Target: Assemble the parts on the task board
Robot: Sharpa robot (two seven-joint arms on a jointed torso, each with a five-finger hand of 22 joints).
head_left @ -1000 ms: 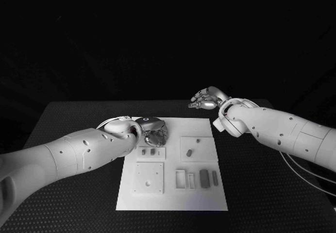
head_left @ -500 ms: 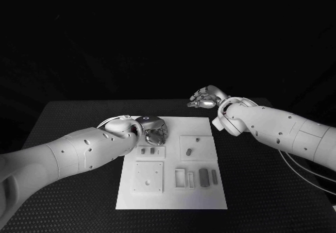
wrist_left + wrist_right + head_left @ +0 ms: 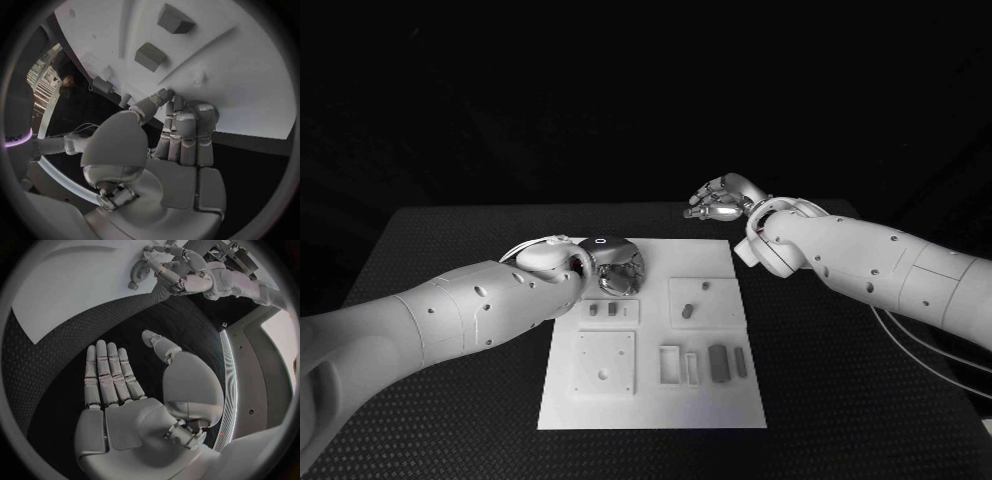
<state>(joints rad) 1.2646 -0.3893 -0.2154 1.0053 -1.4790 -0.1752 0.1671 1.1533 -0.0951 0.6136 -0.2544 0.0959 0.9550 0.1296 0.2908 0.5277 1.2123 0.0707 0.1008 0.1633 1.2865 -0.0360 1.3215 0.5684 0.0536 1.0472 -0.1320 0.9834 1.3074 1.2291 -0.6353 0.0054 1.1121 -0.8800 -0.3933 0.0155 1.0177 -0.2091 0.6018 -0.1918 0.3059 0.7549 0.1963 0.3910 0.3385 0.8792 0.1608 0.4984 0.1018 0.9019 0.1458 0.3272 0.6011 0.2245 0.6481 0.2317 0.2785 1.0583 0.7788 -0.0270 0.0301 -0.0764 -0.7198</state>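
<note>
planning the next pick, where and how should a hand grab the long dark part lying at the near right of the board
Judging by its pose, pinch the long dark part across its narrow width at mid-length, coming straight down from above. It lies flat, with a slimmer part beside it, so fingers have little room there.

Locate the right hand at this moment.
In the head view the right hand hovers open above the black table, just beyond the task board's far right corner; the left hand is over the board's far-left part.
</note>
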